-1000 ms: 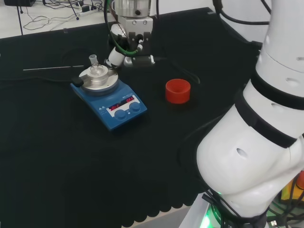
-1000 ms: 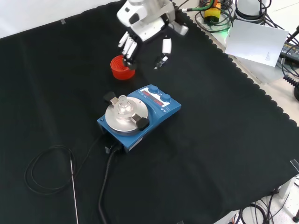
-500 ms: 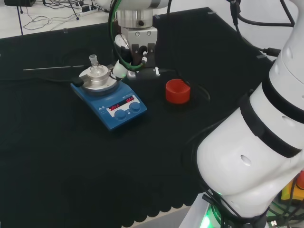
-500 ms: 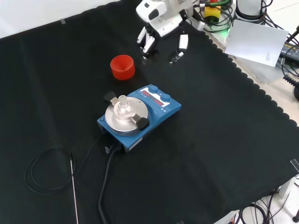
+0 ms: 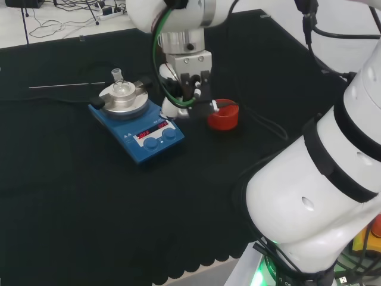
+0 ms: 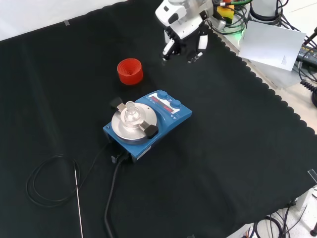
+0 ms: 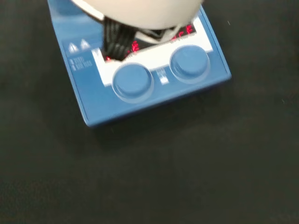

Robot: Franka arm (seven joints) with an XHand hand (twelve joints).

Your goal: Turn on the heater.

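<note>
While its red digits glow on the front panel, the blue hotplate stirrer sits near the middle of the black cloth in the front view, with two round blue knobs side by side below the display. A small clear glass flask stands on its round metal plate, between two black clamps. A black cable leaves the housing toward the near edge of the front view. In the head view, a red ribbed ring lies on the cloth to the right of the stirrer. The hand hangs above the cloth beyond the stirrer in the front view, touching nothing, its fingers relaxed and pointing downward, holding nothing.
</note>
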